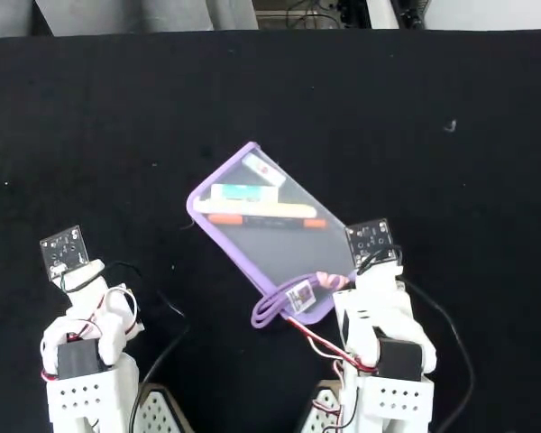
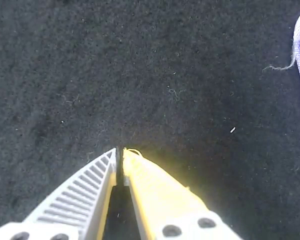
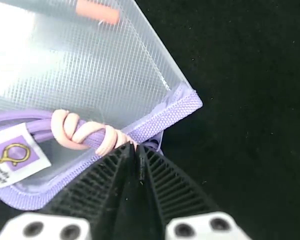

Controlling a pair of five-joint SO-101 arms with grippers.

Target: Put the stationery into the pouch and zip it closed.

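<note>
Both are pressed shut, gripping nothing visible: the left hand [image 2: 119,155] above the black cloth surface [image 1: 433,108], the right hand [image 3: 138,150] at a corner of the clear, purple-edged plastic pouch [image 1: 279,253] lying mid-surface.

Place: robotics lab bench.
Surface: table [image 1: 81,117] draped in black cloth.
Rig: two small robot arms [image 1: 88,347] mounted at its edge.
Behind: loose cables [image 1: 317,11].

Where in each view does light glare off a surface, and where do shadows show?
Right wrist view: strong white glare on the pouch, washing out part of its grid pattern; high view: pouch evenly lit, no hot spot, no distinct shadows on the black table; left wrist view: the left gripper brightly lit against the dim table.
</note>
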